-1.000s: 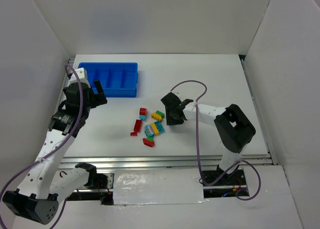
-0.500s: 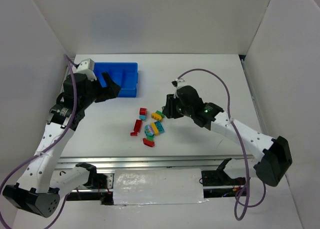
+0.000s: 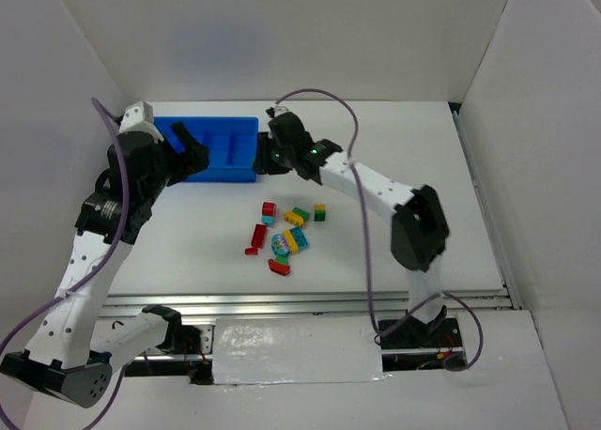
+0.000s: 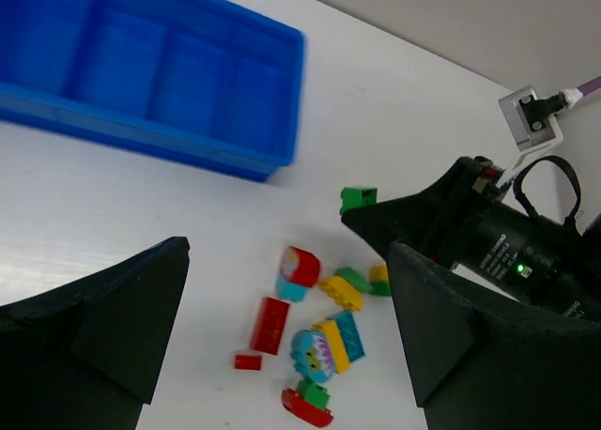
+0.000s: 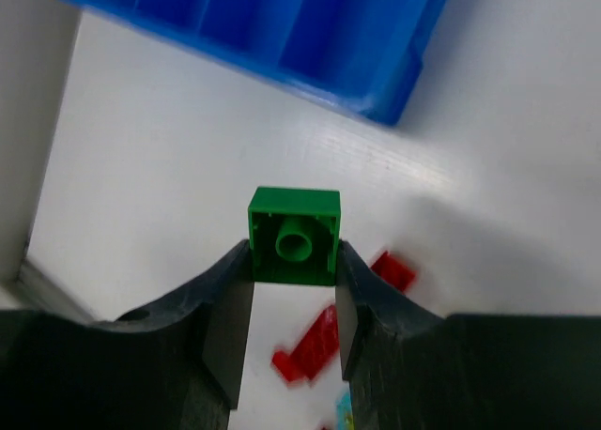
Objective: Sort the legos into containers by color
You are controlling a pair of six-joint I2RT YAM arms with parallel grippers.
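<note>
My right gripper (image 5: 294, 253) is shut on a small green lego (image 5: 294, 236), held by its sides with the hollow underside facing the camera. In the top view this gripper (image 3: 266, 158) hovers at the right end of the blue tray of containers (image 3: 225, 176). From the left wrist, the green lego (image 4: 358, 198) shows at the right gripper's tip. My left gripper (image 3: 192, 153) stands open over the tray's left half with nothing between its fingers (image 4: 103, 327). The other legos (image 3: 282, 233) lie in a loose red, yellow, green and cyan pile in mid-table.
White walls close in the table on three sides. The tray (image 4: 141, 139) sits at the back left, and its compartments look empty in the left wrist view. A yellow-on-green lego (image 3: 319, 211) lies slightly apart at the pile's right.
The right arm has swung from the pile back and left to the tray's right end, carrying the green lego. The left gripper has risen slightly over the tray, still open.
</note>
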